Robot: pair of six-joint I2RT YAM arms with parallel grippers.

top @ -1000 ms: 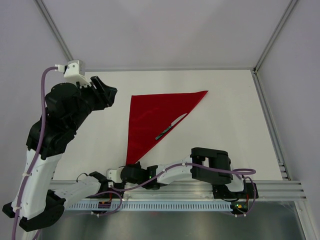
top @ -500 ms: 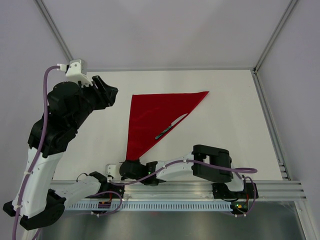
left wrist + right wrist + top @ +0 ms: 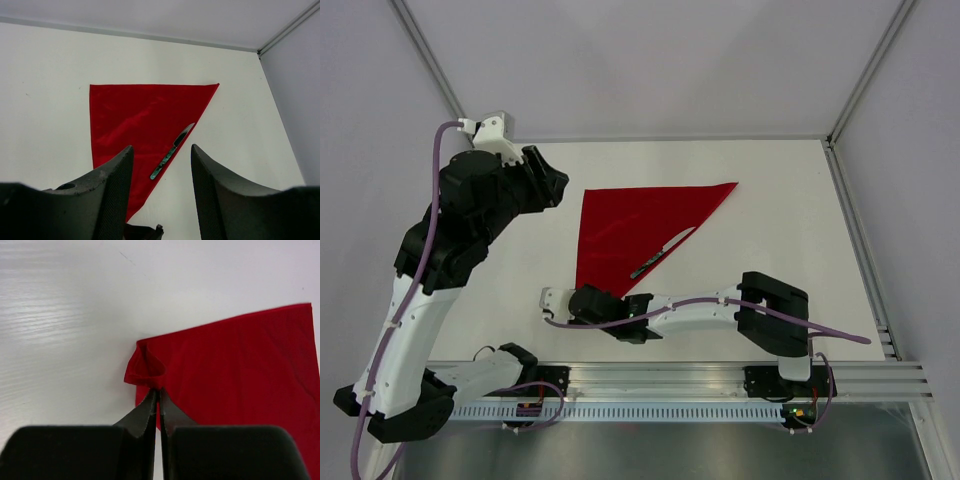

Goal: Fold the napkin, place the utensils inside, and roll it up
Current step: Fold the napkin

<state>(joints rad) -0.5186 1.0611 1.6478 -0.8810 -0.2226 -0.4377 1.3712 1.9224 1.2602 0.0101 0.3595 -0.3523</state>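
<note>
The deep-red napkin (image 3: 630,230) lies folded into a triangle on the white table, its point toward the near edge. It also shows in the left wrist view (image 3: 140,115) and the right wrist view (image 3: 240,370). One silvery utensil (image 3: 661,253) lies along its right slanted edge, also in the left wrist view (image 3: 172,150). My right gripper (image 3: 588,298) is shut on the napkin's near corner, which is bunched up at the fingertips (image 3: 150,402). My left gripper (image 3: 548,186) is open and empty, raised left of the napkin.
The table's back wall edge (image 3: 670,140) and right rail (image 3: 855,240) bound the surface. The right arm (image 3: 720,312) stretches leftward across the near part of the table.
My right gripper has moved away from the near edge with the napkin's corner, bunching it. My left gripper has shifted a little right.
</note>
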